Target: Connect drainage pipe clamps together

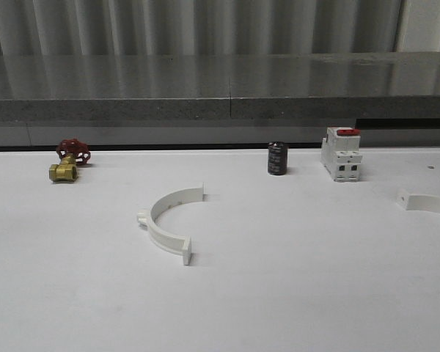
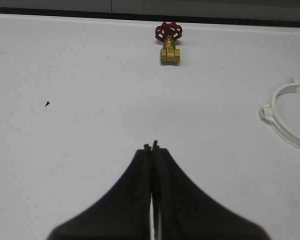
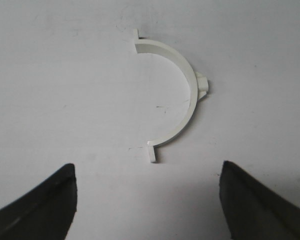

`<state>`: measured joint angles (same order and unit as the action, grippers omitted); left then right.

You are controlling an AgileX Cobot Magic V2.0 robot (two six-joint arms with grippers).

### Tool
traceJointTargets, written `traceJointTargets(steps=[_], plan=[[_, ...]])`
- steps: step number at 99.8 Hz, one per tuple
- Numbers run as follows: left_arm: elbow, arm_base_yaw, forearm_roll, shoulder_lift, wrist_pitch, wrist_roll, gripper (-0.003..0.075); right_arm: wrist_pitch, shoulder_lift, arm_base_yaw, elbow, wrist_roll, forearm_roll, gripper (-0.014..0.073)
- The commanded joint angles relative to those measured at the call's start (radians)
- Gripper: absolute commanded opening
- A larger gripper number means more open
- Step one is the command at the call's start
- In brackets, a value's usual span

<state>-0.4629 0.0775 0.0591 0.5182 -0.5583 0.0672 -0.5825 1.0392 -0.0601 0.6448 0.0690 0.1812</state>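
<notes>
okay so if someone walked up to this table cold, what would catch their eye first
Probably the white half-ring clamp lying alone mid-table, its mate far off at the right edge. Along the back stand a brass valve with a red handwheel at left, a small dark cylinder, and a white breaker with a red top. The right gripper hangs with jaws wide over the second clamp; the left gripper is closed.
</notes>
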Motion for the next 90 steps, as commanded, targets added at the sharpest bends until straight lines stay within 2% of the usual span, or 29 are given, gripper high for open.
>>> traceJointTargets(steps=[1,19,43,60,90], plan=[[-0.029,-0.002,0.011,0.002,0.067,0.003,-0.002,0.034,0.042,-0.018,0.058,-0.01,0.016,0.0591],[-0.029,-0.002,0.011,0.002,0.067,0.003,-0.002,-0.033,0.2,-0.042,0.189,-0.009,0.01,0.0591],[-0.029,-0.002,0.011,0.002,0.067,0.003,-0.002,-0.067,0.438,-0.042,0.355,-0.009,-0.09,0.0591],[-0.029,-0.002,0.011,0.002,0.067,0.003,-0.002,-0.075,0.574,-0.042,0.402,-0.009,-0.146,0.0591],[-0.029,-0.002,0.011,0.002,0.067,0.003,-0.002,-0.012,0.71,-0.042,0.435,-0.008,-0.154,0.0591]])
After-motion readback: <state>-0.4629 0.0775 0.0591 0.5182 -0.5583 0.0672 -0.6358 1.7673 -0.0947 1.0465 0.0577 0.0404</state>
